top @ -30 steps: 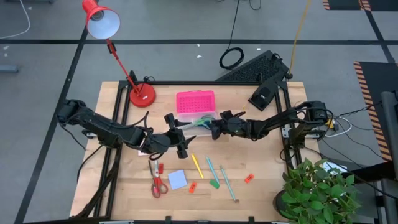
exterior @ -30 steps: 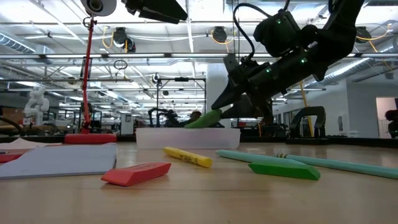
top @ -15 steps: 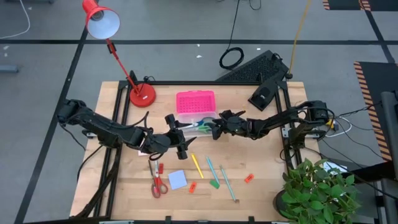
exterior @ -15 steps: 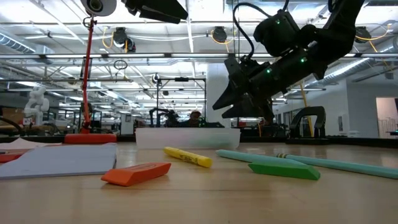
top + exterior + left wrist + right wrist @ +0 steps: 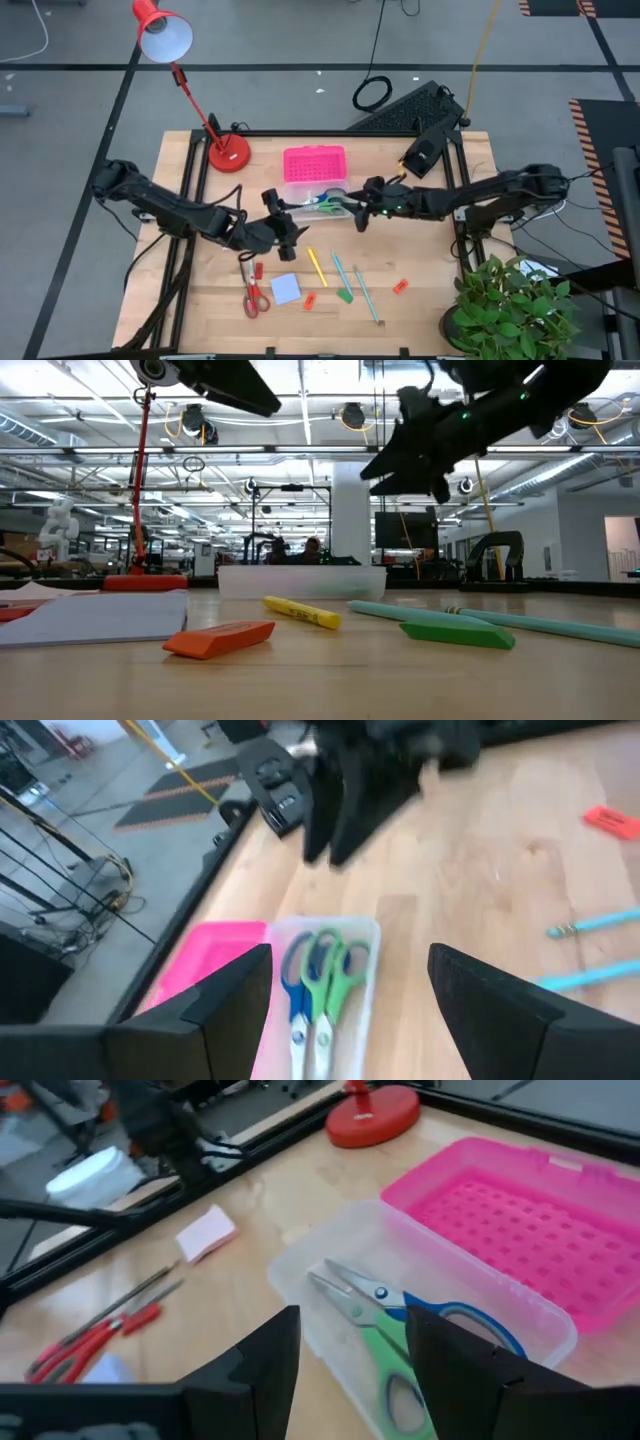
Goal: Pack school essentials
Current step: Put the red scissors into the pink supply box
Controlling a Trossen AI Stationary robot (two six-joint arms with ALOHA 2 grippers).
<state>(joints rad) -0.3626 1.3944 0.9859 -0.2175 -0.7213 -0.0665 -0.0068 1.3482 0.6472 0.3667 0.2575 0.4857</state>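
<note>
Hovering empty and part-open, right gripper [image 5: 362, 213] beside clear box [image 5: 420, 1295] holding green scissors [image 5: 385, 1355]; next likely fetching red scissors [image 5: 252, 295] near table's front edge.

Wood table [image 5: 420, 310] with black frame rails, standing on grey floor [image 5: 290, 100] marked with black tape lines. Red lamp [image 5: 165, 35] at the far left corner. Potted plant [image 5: 510, 305] at the near right. Coiled black cable [image 5: 372, 93] on the floor beyond. Low view: open hall, white ceiling trusses [image 5: 300, 450].
</note>
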